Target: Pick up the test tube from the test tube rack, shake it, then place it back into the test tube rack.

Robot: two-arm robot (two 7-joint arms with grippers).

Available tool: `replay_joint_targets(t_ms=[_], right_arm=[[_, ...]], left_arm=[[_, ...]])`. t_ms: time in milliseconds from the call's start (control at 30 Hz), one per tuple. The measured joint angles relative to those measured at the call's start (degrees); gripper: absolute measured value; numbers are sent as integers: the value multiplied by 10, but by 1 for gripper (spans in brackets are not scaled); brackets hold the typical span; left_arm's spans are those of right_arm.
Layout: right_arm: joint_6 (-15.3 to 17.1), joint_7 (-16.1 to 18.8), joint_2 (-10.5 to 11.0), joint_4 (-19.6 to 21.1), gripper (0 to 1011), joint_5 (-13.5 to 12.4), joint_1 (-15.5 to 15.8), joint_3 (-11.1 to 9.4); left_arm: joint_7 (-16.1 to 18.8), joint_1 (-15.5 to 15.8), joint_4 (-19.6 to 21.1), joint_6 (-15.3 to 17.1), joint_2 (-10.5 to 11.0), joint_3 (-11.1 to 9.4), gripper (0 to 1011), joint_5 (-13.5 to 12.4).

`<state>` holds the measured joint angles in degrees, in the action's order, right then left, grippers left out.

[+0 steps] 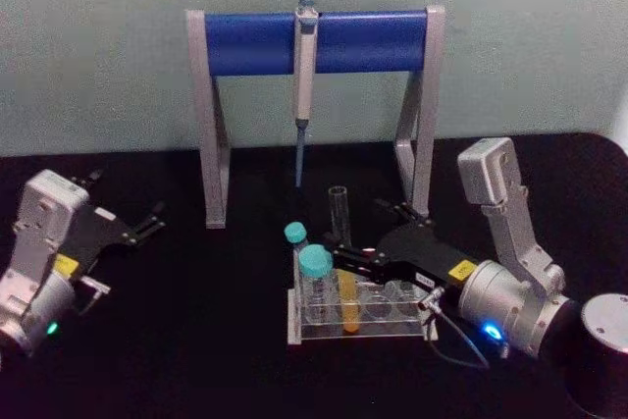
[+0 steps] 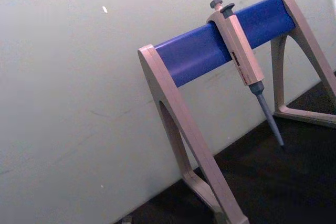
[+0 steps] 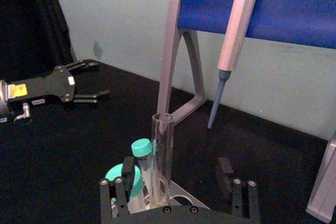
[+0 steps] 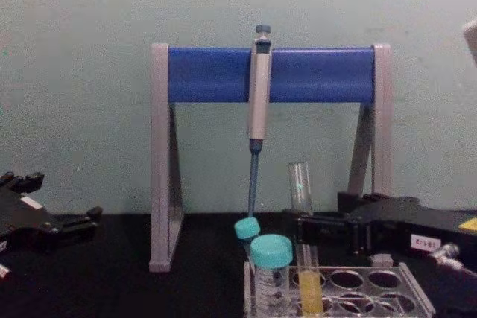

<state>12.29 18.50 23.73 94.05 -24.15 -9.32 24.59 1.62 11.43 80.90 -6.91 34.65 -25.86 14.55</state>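
The left gripper [image 1: 152, 222] sits idle at the table's left, well away from the work, its fingers spread and empty. A yellow sticker [image 1: 65, 265] on its body carries print too small to read. Behind, the pipette [image 1: 305, 66] hangs on the stand [image 1: 255, 43]; its side label cannot be made out either. Two capped tubes [image 1: 315, 262] stand at the left end of the rack [image 1: 378, 329]. Just beside them the tube [image 1: 340, 218] stands upright in its hole, yellow liquid at the bottom. The right gripper [image 3: 176, 167] reaches in from the right with its fingers spread around the tube, not yet pinching it; the glass stands nearer one finger than the other. To grasp well, I would first shift sideways until the tube sits midway, so that closing does not tip it. Then I would close gently on bare glass above the liquid and lift straight up, clear of the capped tubes. The right gripper bears a yellow sticker [image 1: 460, 269] and a white label [image 4: 425, 242], both illegible.
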Motion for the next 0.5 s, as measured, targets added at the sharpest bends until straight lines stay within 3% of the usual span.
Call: replay_joint_targets(t_ms=[500], right_arm=[[-1, 18, -13, -15, 1000, 12, -15, 8]], left_arm=[[0, 0, 0, 0, 0, 0, 1001, 0]])
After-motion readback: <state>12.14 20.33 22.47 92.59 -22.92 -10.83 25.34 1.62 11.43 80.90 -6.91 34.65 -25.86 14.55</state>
